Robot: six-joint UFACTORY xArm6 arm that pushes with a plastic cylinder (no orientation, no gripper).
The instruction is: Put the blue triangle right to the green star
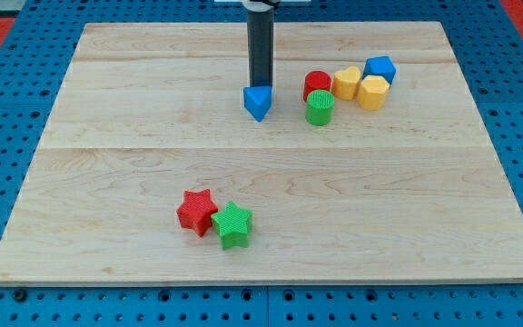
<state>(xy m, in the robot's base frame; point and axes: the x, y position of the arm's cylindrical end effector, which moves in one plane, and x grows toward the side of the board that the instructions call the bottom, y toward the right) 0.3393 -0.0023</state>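
Observation:
The blue triangle (258,103) lies on the wooden board (107,136) above the middle, pointing toward the view's bottom. My tip (260,86) stands right at its top edge, touching or nearly touching it. The green star (233,224) lies toward the view's bottom, left of centre, touching the red star (196,212) on its left. The blue triangle is well above the green star and slightly to its right.
A cluster sits to the right of the triangle: a red cylinder (317,84), a green cylinder (320,108), a yellow heart (346,83), a yellow hexagon (372,92) and a blue cube (380,68). Blue pegboard (7,136) surrounds the board.

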